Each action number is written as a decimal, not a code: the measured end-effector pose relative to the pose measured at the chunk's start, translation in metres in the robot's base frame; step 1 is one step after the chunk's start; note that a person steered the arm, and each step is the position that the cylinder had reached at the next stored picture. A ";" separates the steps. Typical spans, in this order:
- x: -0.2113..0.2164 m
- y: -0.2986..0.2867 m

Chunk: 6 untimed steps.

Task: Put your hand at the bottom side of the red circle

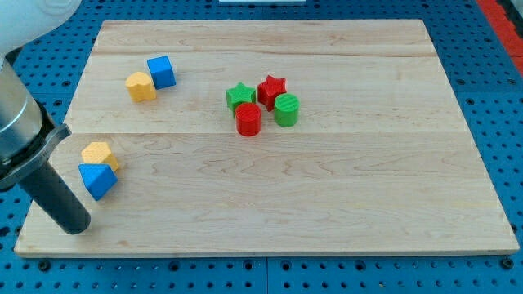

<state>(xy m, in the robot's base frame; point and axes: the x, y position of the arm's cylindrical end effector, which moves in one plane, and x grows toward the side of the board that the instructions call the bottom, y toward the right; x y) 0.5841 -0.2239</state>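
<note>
The red circle is a short red cylinder standing near the board's middle, in a tight cluster with a green star at its upper left, a red star at its upper right and a green circle at its right. My tip rests at the board's lower left corner, far to the left of and below the red circle. It sits just below and left of a blue block.
A yellow block touches the blue block's top at the left edge. A yellow block and a blue cube sit together at the upper left. The wooden board lies on a blue pegboard.
</note>
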 end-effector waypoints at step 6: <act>-0.066 0.184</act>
